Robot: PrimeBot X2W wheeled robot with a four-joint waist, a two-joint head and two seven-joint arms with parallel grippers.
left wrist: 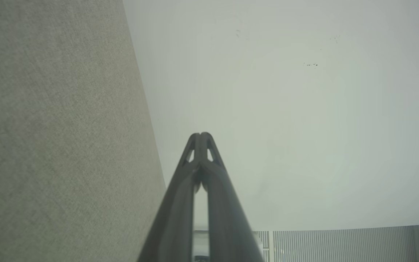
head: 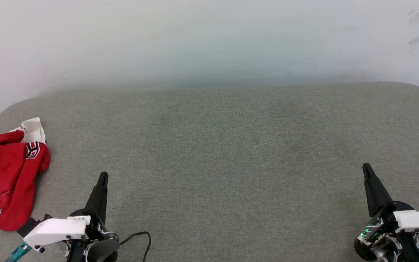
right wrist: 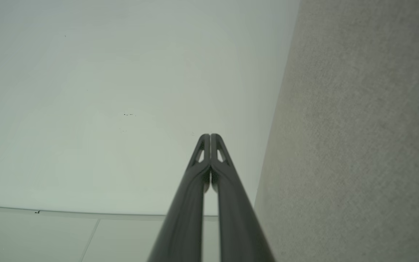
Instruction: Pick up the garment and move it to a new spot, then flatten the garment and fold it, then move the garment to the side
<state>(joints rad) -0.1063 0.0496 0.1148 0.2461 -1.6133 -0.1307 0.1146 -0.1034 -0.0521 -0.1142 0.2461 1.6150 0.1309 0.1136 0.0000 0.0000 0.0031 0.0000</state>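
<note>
Lying crumpled at the left edge of the grey woven-fabric padded surface, the red jersey-style garment with white sleeves sits near the left gripper in the head view, untouched. That gripper and the right gripper are both pressed together, holding nothing (a black cable loops by the left one). In the left wrist view the dark fingers meet at their tips before a pale wall. The right wrist view shows the same, with grey fabric alongside.

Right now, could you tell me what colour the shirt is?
The shirt is red with white parts; head view shows it best.
</note>
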